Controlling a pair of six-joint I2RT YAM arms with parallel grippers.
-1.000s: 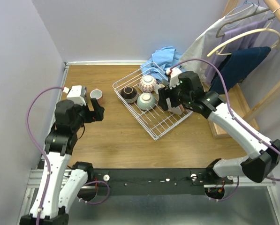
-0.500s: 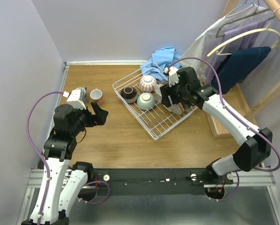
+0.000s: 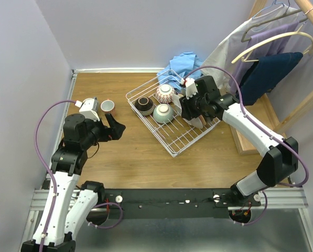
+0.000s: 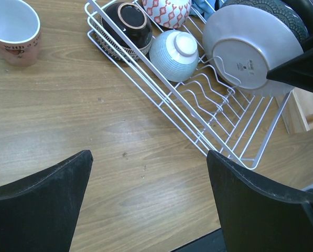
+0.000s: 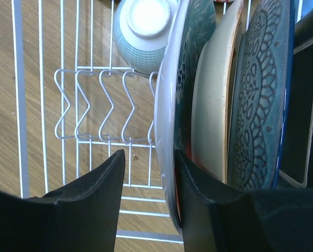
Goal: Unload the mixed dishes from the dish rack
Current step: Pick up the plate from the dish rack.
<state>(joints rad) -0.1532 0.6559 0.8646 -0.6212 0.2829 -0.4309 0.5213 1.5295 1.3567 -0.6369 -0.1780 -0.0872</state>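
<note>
R claw [image 5: 148,157] half-spread astride grey plate [image 5: 164,105] rim, not pinching.
Glazed plates [image 5: 214,115] crowd its right; ribbed bowl [image 5: 143,31] ahead; L claw [image 4: 148,157] wide.

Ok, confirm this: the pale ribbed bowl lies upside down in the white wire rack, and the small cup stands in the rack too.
One part is wrong. The small cup stands on the wooden table outside the dish rack, not in it, as the left wrist view shows. The pale ribbed bowl does lie upside down in the rack.
</note>
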